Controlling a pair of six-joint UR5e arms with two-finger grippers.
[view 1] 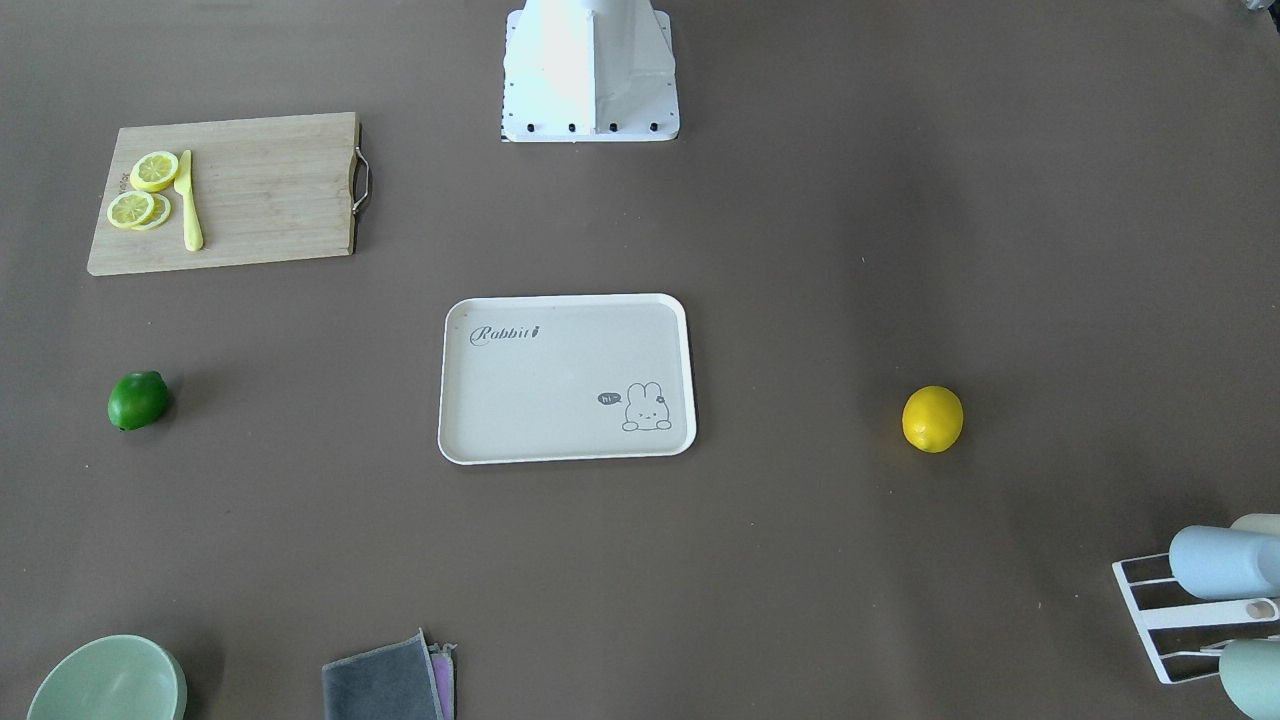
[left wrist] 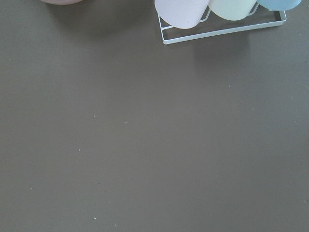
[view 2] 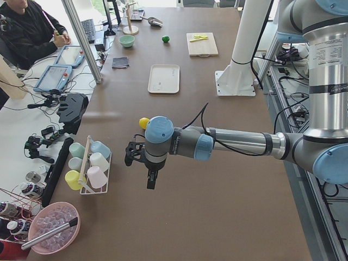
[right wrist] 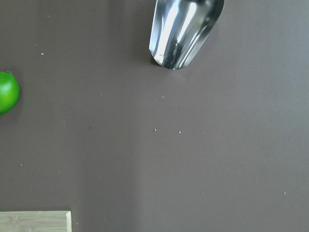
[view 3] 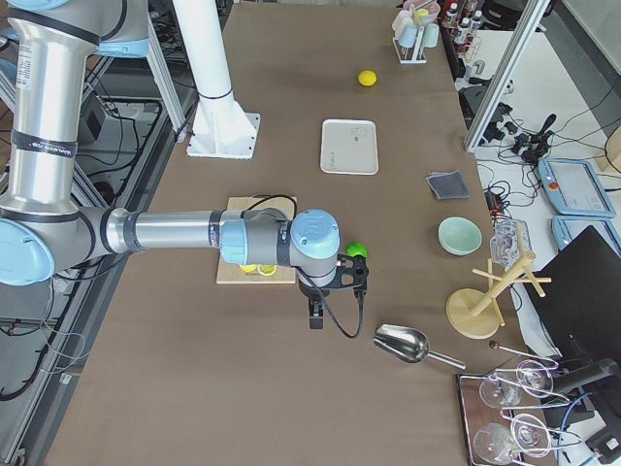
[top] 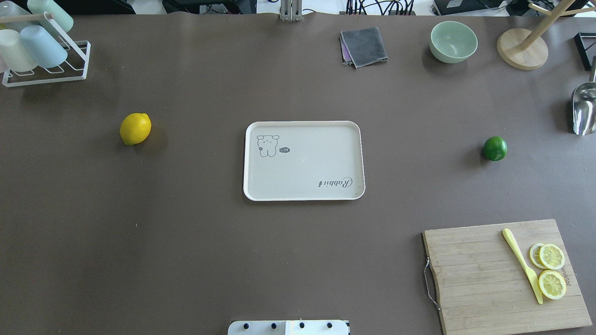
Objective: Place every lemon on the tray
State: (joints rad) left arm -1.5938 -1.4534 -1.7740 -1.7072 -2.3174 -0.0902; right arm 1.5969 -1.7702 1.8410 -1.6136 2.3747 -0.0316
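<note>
The yellow lemon [top: 135, 129] lies on the brown table to the left of the off-white tray [top: 303, 160]. The green lemon [top: 494, 148] lies to the tray's right and shows at the left edge of the right wrist view [right wrist: 7, 92]. The tray holds nothing. My left gripper [view 2: 151, 179] shows only in the exterior left view, hanging above the table near the cup rack, apart from the yellow lemon [view 2: 143, 123]. My right gripper [view 3: 316, 316] shows only in the exterior right view, close to the green lemon [view 3: 357, 250]. I cannot tell if either is open or shut.
A wooden cutting board [top: 484, 279] with lemon slices [top: 551, 270] and a yellow knife [top: 522, 258] lies at the near right. A cup rack [top: 42, 51], grey cloth [top: 364, 45], green bowl [top: 453, 42], wooden stand [top: 521, 49] and metal scoop [top: 584, 109] line the far edge.
</note>
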